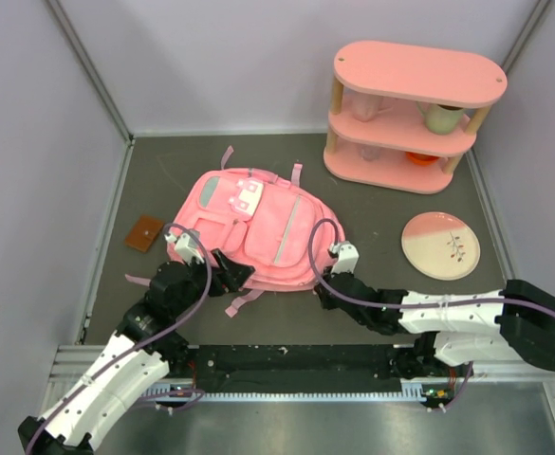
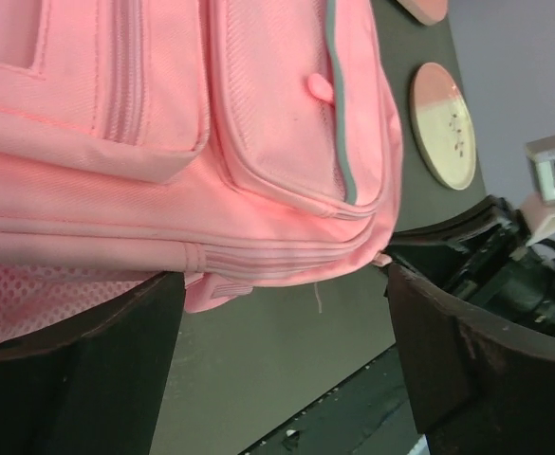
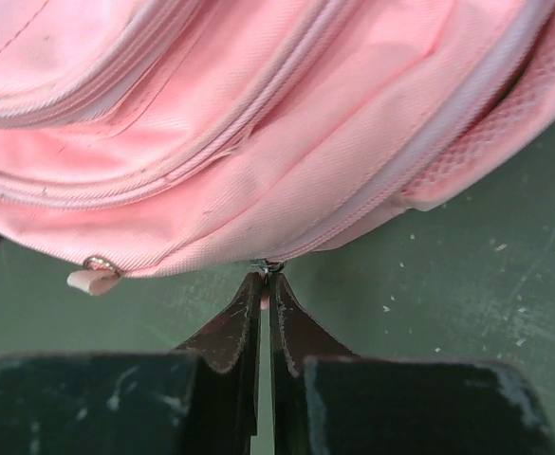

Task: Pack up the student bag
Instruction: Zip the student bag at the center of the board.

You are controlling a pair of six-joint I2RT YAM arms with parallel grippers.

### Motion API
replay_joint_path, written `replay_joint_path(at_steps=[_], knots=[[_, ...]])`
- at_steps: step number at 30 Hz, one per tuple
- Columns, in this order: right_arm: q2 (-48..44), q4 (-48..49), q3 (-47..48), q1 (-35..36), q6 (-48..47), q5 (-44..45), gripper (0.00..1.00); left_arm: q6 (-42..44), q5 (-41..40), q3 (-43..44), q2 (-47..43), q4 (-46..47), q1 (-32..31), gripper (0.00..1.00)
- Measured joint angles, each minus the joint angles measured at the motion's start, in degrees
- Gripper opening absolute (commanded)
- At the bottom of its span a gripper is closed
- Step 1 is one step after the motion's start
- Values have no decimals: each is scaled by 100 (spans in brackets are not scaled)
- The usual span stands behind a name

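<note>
Pink student bag point(image 1: 258, 227) on table point(image 1: 372, 204)

Pink student bag point(image 1: 258, 232) lies flat mid-table, front pockets up, grey stripe, straps splayed.

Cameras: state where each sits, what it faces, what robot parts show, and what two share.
Top external: above, behind; down onto table, backpack; left arm, right arm.
Left wrist: left arm; along backpack toward plate; open left gripper.
Right wrist: right arm; backpack's zipper edge; shut right gripper.
Shared: plate, in top and left wrist.
</note>
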Motion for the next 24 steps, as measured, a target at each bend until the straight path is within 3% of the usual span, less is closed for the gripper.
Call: replay_joint_path(at_steps=[6, 15, 20, 24], knots=[[-4, 616, -317, -13, -424, -601, 0, 188, 129, 380, -39, -448, 0, 98], [87, 1191, -656, -157, -540, -756, 0, -61, 236, 24, -772, -835, -2, 98], [802, 1113, -245, -313, -525, -868, 0, -136, 240, -83, -817, -953, -2, 98], [1344, 883, 308, -330, -431, -859, 8, -138, 240, -81, -645, -957, -2, 99]])
